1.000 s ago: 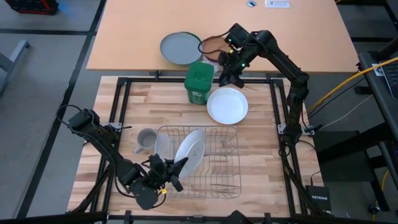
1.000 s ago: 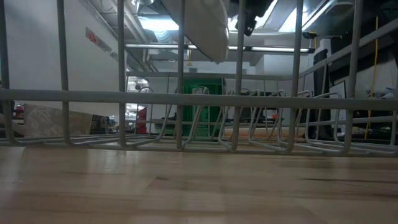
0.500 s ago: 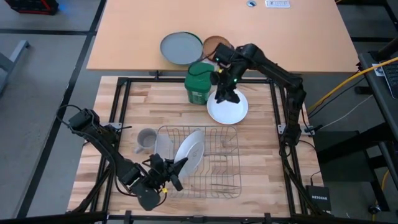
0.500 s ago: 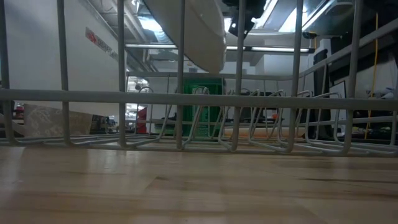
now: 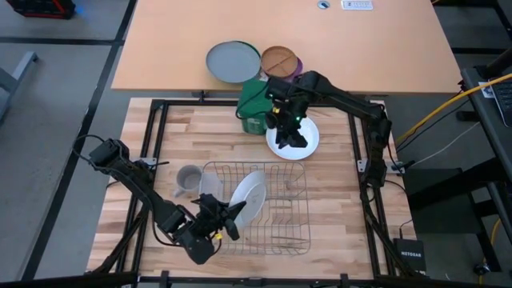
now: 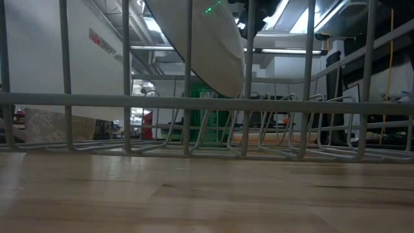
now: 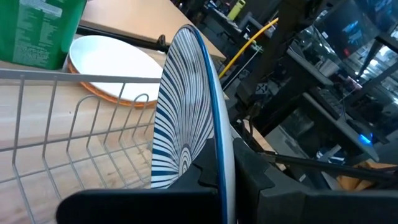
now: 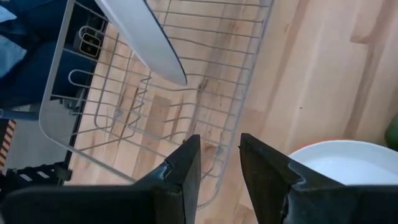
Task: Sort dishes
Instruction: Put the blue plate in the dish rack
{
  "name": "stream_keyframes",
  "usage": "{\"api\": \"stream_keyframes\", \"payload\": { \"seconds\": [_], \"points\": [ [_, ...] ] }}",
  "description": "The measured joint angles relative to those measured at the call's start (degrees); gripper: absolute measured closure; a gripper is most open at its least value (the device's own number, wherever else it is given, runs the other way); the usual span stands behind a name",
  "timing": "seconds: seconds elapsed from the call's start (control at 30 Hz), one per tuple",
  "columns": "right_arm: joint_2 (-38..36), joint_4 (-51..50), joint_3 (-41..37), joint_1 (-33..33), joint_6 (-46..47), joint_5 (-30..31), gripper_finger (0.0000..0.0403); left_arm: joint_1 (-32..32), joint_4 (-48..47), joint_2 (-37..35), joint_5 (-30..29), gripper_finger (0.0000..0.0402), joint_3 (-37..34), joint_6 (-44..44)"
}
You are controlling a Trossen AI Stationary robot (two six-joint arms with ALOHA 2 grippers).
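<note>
Your left gripper (image 5: 226,218) is clamped on the rim of the striped plate (image 7: 186,124), holding it on edge above the near-left part of the dish rack (image 5: 280,228), mostly clear of the wires. Held upright like this, the plate looks ready to drop between the rack's wire prongs, which is probably why you grip it by the edge and not flat.

Your right gripper (image 5: 288,132) hangs over the white plate (image 5: 308,144), which lies flat on the table just behind the rack, beside the green container (image 5: 254,108). Its fingers (image 8: 180,168) stand a little apart with nothing between them, pointing down as if lining up for the plate's rim. In the left wrist view an orange plate (image 7: 118,96) shows as a thin edge under the white one, so those two are stacked.

Farther behind the rack, on the other table, sit the grey plate (image 5: 232,62) and the brown divided plate (image 5: 280,59), untouched.
</note>
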Motion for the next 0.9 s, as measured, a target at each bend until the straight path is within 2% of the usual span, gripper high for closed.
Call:
{"api": "stream_keyframes", "payload": {
  "seconds": [0.5, 0.7, 0.9],
  "points": [
    [-2.71, 0.0, 0.0, 5.02, 4.59, -0.81, 0.0288, -1.44, -1.28, -1.03, -2.89, 0.04, 0.4, 2.61],
    [-2.71, 0.03, 0.02, 9.62, 4.07, -0.84, 0.0288, -2.1, -0.78, -1.28, -4.08, 0.04, 2.05, 6.5],
    [-2.4, 0.03, 0.02, 13.65, 0.26, -0.84, 0.0288, -2.08, -2.48, -1.28, -3.43, 0.04, 2.05, 4.84]
  ]
}}
